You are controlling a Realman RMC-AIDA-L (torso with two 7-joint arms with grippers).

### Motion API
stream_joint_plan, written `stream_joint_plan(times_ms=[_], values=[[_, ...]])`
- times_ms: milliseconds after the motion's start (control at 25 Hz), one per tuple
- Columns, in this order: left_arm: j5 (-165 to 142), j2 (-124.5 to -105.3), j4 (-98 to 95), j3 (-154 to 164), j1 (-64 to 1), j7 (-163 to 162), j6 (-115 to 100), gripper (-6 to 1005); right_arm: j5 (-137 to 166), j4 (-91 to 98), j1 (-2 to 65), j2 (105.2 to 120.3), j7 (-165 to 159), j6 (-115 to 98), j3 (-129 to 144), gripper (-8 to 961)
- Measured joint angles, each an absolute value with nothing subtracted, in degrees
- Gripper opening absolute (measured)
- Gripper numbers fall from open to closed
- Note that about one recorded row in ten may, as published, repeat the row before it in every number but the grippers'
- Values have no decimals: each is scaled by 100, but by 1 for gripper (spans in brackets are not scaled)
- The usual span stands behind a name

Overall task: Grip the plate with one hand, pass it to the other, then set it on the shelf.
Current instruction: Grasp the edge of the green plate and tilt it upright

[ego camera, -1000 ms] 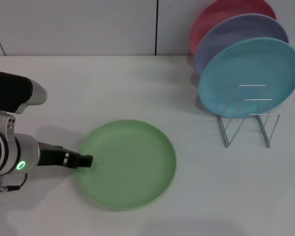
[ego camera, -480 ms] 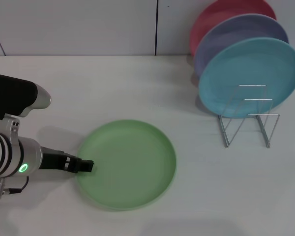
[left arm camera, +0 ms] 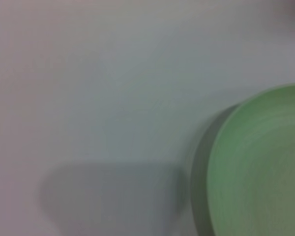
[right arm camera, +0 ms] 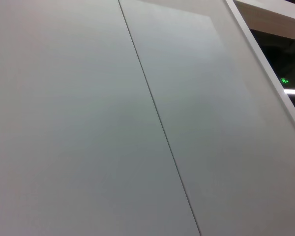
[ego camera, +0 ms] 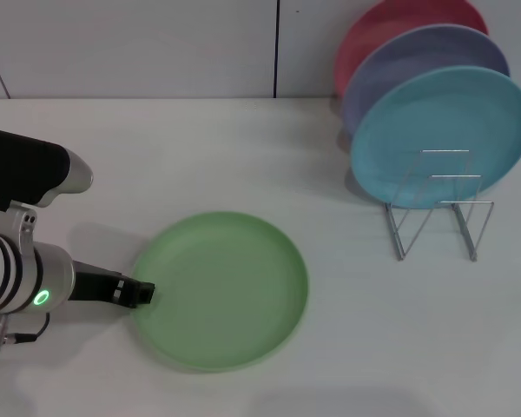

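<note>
Back a touch goes the left pincer [ego camera: 144, 294], and the plate [ego camera: 219, 290] has slid slightly left with it since a second ago. That green-ringed arm reaches in low from the left edge of the head view, pointing steeply down at the surface [ego camera: 243, 148], its black tip right at the plate's left rim; whether the tip is clamped on the rim or merely touching it, I cannot tell, and I cannot tell whether the fingers are open or closed. Plate itself: round, light green, matte, lying flat on the white surface in the front middle, shallow raised rim all around, nothing on it. Well to its right stands the rack [ego camera: 438, 208], thin silver wire loops upright, its near slots bare. Behind those loops lean a turquoise plate [ego camera: 443, 135], a lavender plate [ego camera: 417, 56] and a red plate [ego camera: 391, 26], one after another. Left wrist view gives only a curved piece of the plate [left arm camera: 260, 167] with its dark shadow edge and the pale surface beside it, no fingers in sight. Right wrist view shows just a grey panelled wall [right arm camera: 113, 123] with a seam; the right pincer appears in no view.
</note>
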State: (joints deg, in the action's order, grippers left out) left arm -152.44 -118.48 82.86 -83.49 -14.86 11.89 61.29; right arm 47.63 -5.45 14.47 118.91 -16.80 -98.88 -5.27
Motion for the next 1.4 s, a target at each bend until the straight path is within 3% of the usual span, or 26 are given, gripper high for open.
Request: stream_joint_plan(times_ms=[280, 1000, 1400], values=[[-15327, -11840, 8313, -8342, -1528, 1134, 6174, 474, 4795, -545, 1450, 11891, -1680, -9888, -527, 814], [-15337, -11821, 8375, -8370, -1723, 1203, 6475, 111, 4816, -404, 1447, 11892, -1896, -9918, -527, 814], [-15295, -11821, 8682, -8399, -1737, 1204, 6553, 60, 4817, -356, 1452, 11892, -2002, -9940, -448, 814]])
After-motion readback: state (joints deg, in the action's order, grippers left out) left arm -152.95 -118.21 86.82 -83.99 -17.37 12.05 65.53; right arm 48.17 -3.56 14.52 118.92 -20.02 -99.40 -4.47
